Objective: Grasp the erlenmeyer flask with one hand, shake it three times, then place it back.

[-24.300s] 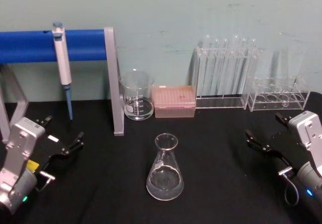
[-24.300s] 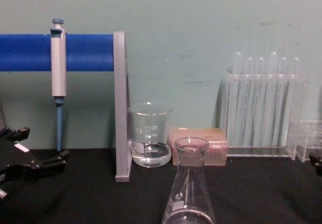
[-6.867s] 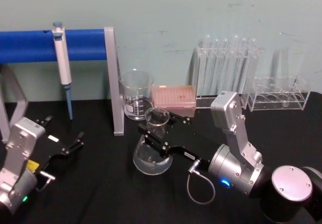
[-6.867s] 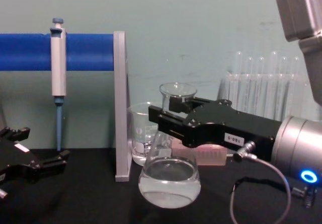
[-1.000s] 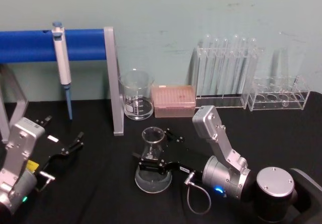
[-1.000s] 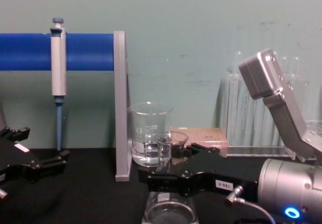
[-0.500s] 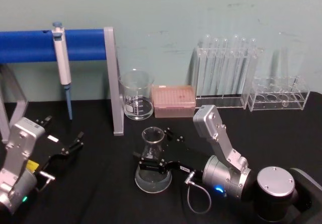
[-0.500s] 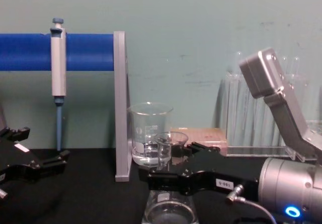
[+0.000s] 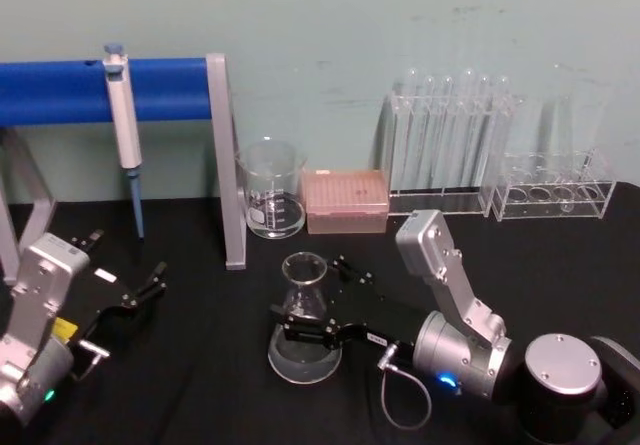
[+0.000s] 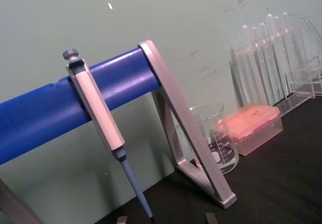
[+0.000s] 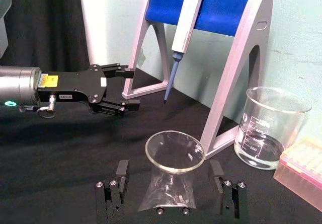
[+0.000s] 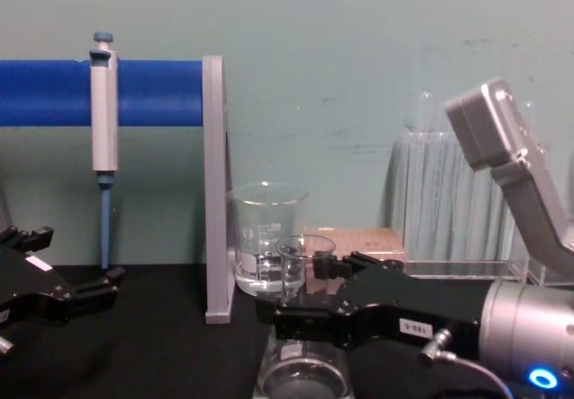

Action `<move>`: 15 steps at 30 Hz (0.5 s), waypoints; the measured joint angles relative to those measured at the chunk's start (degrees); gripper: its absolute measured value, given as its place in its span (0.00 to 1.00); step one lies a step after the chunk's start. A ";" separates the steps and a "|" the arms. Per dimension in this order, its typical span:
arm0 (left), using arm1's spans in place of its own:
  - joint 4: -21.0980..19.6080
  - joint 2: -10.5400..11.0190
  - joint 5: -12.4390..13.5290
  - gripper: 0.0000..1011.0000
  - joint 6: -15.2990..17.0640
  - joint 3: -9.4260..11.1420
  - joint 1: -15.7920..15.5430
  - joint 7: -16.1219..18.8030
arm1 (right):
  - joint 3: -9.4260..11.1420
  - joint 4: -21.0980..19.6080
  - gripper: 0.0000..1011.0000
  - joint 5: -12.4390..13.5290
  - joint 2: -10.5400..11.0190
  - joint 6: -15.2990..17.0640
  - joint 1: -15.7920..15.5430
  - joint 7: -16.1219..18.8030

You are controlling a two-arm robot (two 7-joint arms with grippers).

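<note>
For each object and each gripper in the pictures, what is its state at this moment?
erlenmeyer flask: upright on the table, a little clear liquid inside, nothing gripping it.
right gripper: open, one finger on each side of the flask's neck, apart from the glass.
left gripper: open, holding nothing, parked at the table's left.
beaker: upright, some clear liquid.
pipette: hanging on the blue stand.

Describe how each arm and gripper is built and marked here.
Right gripper: black, two-fingered, small white number label, silver cylindrical wrist with blue light, looped grey cable, angular silver module above. Left gripper: black, white sticker, yellow label, silver-grey housing, green light.
</note>
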 joint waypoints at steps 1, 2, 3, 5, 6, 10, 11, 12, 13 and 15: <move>0.00 0.00 0.00 0.99 0.00 0.00 0.00 0.00 | 0.05 -0.21 0.99 0.05 0.14 0.09 -0.14 -0.01; 0.00 0.00 0.00 0.99 0.00 0.00 0.00 0.00 | 0.10 -0.49 0.99 0.11 0.31 0.19 -0.31 -0.04; 0.00 0.00 0.00 0.99 0.00 0.00 0.00 0.00 | 0.15 -0.77 0.99 0.16 0.47 0.32 -0.46 -0.08; 0.00 0.00 0.00 0.99 0.00 0.00 0.00 0.00 | 0.36 -1.62 0.99 0.36 1.03 0.70 -1.00 -0.24; 0.00 0.00 0.00 0.99 0.00 0.00 0.00 0.00 | 0.43 -1.90 0.99 0.43 1.22 0.82 -1.18 -0.28; 0.00 0.00 0.00 0.99 0.00 0.00 0.00 0.00 | 0.99 -4.03 0.99 0.98 2.59 1.55 -2.48 -0.42; 0.00 0.00 0.00 0.99 0.00 0.00 0.00 0.00 | 1.08 -4.38 0.99 1.06 2.81 1.64 -2.69 -0.44; 0.00 0.00 0.00 0.99 0.00 0.00 0.00 0.00 | 1.18 -4.77 0.99 1.16 3.07 1.77 -2.93 -0.47; 0.00 0.00 0.00 0.99 0.00 0.00 0.00 0.00 | 1.43 -5.62 0.99 1.39 3.62 2.08 -3.44 -0.55; 0.00 0.00 0.00 0.99 0.00 0.00 0.00 0.00 | 1.83 -6.88 0.99 1.80 4.48 2.56 -4.25 -0.69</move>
